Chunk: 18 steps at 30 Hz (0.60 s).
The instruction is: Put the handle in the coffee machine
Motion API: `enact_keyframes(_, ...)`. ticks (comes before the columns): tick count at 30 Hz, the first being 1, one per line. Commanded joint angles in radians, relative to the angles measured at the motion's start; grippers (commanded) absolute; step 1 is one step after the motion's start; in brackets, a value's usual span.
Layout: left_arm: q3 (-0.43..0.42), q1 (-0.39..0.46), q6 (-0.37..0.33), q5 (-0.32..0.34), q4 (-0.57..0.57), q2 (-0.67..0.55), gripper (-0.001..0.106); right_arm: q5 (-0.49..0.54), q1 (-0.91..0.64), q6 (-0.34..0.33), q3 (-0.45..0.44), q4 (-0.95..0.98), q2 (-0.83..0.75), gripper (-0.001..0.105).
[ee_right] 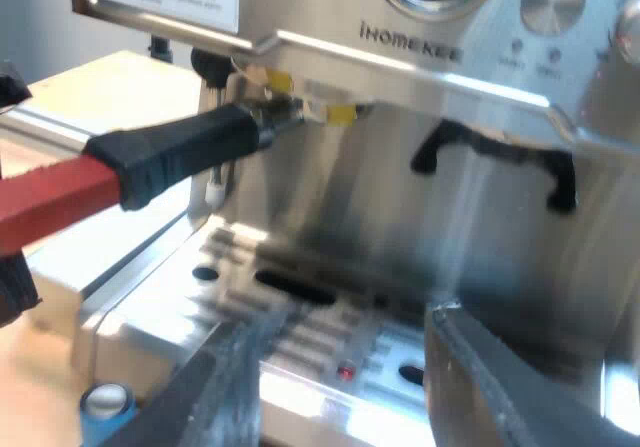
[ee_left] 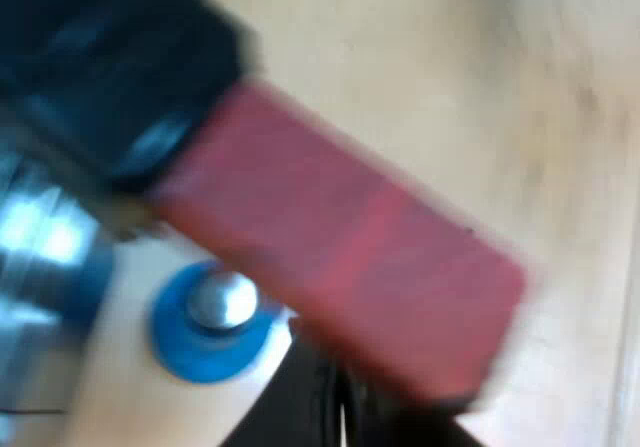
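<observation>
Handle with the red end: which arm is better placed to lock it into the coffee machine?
Probably left. The handle is held in that arm's gripper, its far end up at the machine's front. The right gripper hangs open by the drip tray, apart from it.

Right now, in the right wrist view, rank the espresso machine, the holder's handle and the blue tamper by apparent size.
1. espresso machine, by far the largest
2. handle, dark with a red end
3. blue tamper, smallest, though it is partly cut off, so its full size is unsure
</observation>
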Motion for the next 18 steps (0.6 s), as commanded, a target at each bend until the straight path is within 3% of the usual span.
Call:
enact_keyframes(1, -0.056, -0.049, -0.023, 0.089, -0.005, -0.006, 0.001, 0.004, 0.024, 0.166, 0.002, 0.163, -0.068, 0.042)
enact_keyframes(4, -0.093, -0.079, -0.043, 0.064, -0.035, -0.006, 0.001, -0.015, 0.028, 0.230, 0.002, 0.244, -0.101, 0.042)
enact_keyframes(8, -0.120, -0.104, -0.045, -0.035, -0.060, -0.006, 0.001, -0.043, 0.028, 0.270, 0.002, 0.277, -0.111, 0.042)
enact_keyframes(13, -0.124, -0.104, -0.045, -0.014, -0.068, -0.006, 0.001, -0.094, 0.028, 0.334, 0.002, 0.303, -0.111, 0.043)
enact_keyframes(18, -0.127, -0.104, -0.042, -0.008, -0.078, -0.006, 0.001, -0.126, 0.028, 0.377, 0.002, 0.331, -0.111, 0.055)
